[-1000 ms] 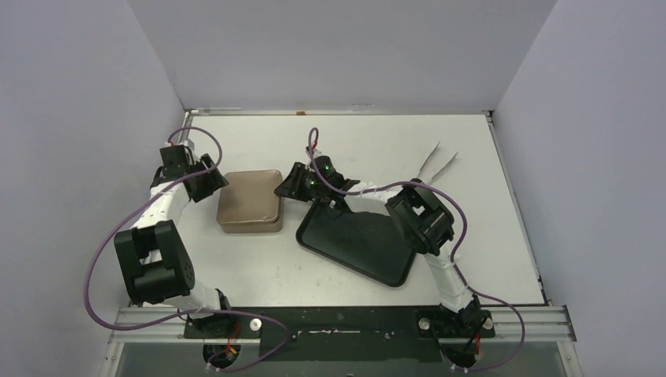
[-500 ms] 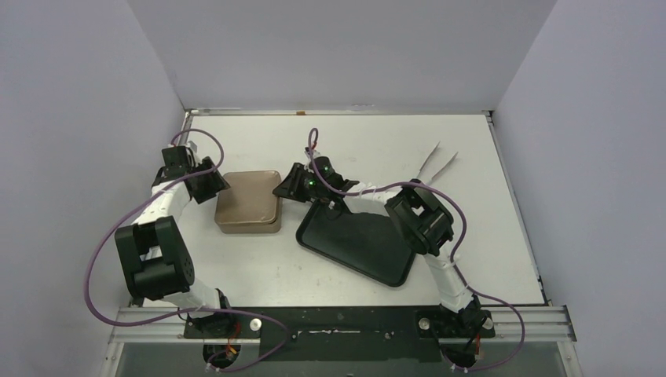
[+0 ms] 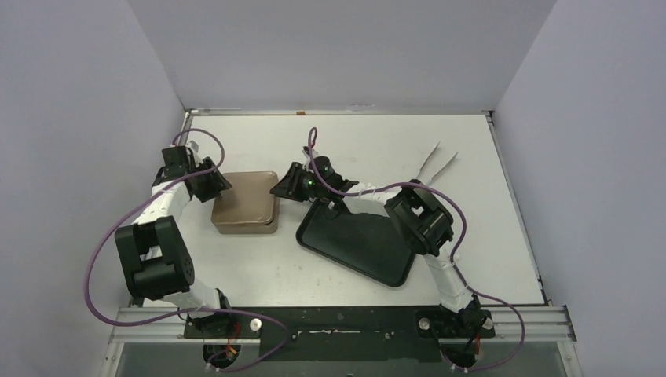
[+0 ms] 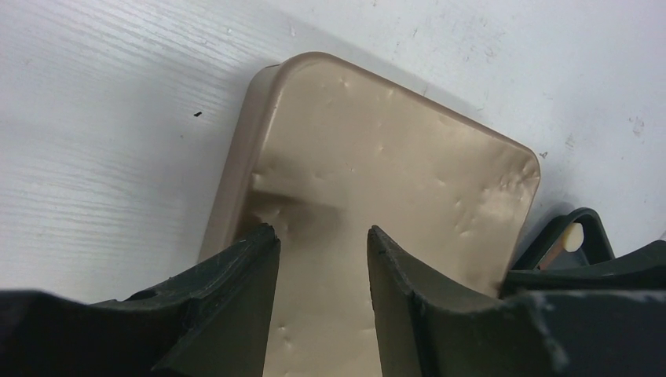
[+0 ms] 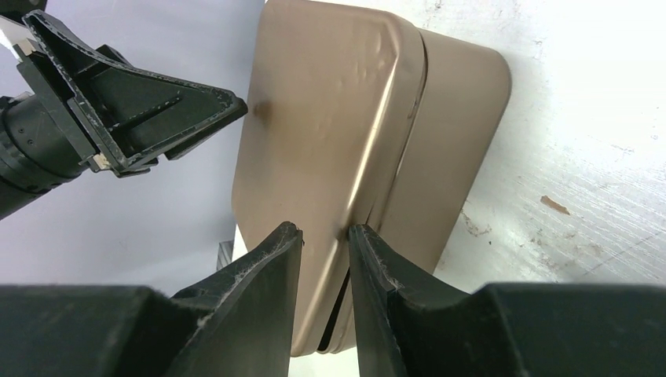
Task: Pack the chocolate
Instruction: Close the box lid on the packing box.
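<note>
Tin (image 3: 243, 228) slid left on bench (image 3: 353, 141); my right jaws pinch its lid (image 5: 314, 118), left jaws empty, narrowing; sealing seems near.

— Where do we see the chocolate?

— We cannot make out a single piece in any view; it is hidden from us.

— What about the tin (image 5: 444, 149)?

— We see it lying flat on the white table (image 3: 377, 141), left of centre. It is gold-brown and square with rounded corners, and its dented lid (image 3: 247, 198) covers the top. From the right wrist we see a dark slit between lid and tin at one edge, but nothing shows through it.

— Can we say the chocolate lies inside?

— We cannot tell.
</note>
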